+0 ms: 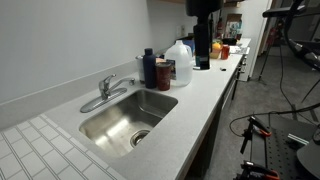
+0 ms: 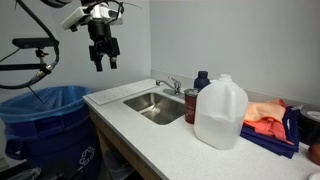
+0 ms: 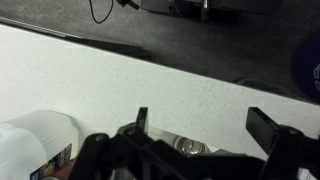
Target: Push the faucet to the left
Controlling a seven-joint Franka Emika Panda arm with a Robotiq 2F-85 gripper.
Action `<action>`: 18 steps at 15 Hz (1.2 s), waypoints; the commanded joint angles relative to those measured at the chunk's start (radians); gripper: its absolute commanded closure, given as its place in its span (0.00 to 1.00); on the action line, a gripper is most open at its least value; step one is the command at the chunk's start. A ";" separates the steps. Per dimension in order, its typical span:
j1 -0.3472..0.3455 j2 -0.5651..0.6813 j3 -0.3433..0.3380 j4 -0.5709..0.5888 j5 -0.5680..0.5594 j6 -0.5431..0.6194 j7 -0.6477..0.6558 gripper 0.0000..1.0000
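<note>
In an exterior view, the faucet [image 1: 108,88] sits on the back rim of the sink [image 1: 92,118], against the wall. Its chrome spout curves out over the basin. Past the sink along the bench [image 1: 200,100] stand a dark bottle [image 1: 149,67] and a reddish container [image 1: 162,73], close together. Just behind them is a white plastic jug [image 1: 180,60]. A dark shape hangs from the top edge beyond the jug, and it is your gripper.

In an exterior view from the far end of the bench [image 2: 150,138], your gripper [image 2: 106,63] hangs high in the air, well above and apart from everything on the bench. Its fingers point down and are spread, with nothing between them. The faucet [image 2: 168,85] is small here, at the wall side of the sink [image 2: 135,100], with the gripper up and to its left in the picture. The jug [image 2: 220,112] fills the foreground, and a dark can [image 2: 191,103] and a blue bottle [image 2: 202,80] stand between it and the sink. Orange cloth [image 2: 262,115] lies to the right, and a blue-lined bin [image 2: 45,125] stands on the floor at the left.

In the wrist view, your gripper [image 3: 200,118] shows both fingers wide apart and empty over the pale bench [image 3: 150,80]. The jug [image 3: 35,145] is at the lower left, and the drain of the sink [image 3: 188,148] peeks out low between the fingers.
</note>
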 commanded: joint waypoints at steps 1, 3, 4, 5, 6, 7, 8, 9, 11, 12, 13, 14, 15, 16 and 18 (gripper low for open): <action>0.025 0.004 -0.022 0.002 -0.007 -0.002 0.005 0.00; 0.027 0.005 -0.024 0.001 -0.005 0.002 0.006 0.00; 0.027 0.006 -0.024 0.001 -0.005 0.003 0.008 0.00; 0.027 0.006 -0.025 0.001 -0.003 0.003 0.010 0.00; 0.028 0.007 -0.026 0.002 0.000 0.001 0.009 0.00; 0.028 0.007 -0.026 0.001 0.001 0.003 0.008 0.00; 0.010 0.071 -0.042 0.199 -0.006 -0.110 -0.028 0.00; 0.007 0.076 -0.045 0.218 -0.012 -0.117 -0.028 0.00; 0.005 0.103 -0.062 0.329 -0.007 -0.168 -0.043 0.00; 0.004 0.120 -0.073 0.391 0.000 -0.206 -0.051 0.00; 0.018 0.056 -0.067 0.254 -0.004 -0.121 -0.022 0.00; 0.016 0.068 -0.076 0.304 -0.004 -0.148 -0.029 0.00; 0.015 0.079 -0.081 0.336 -0.004 -0.166 -0.033 0.00; 0.015 0.087 -0.083 0.351 -0.004 -0.173 -0.035 0.00; 0.016 0.101 -0.083 0.358 -0.004 -0.174 -0.035 0.00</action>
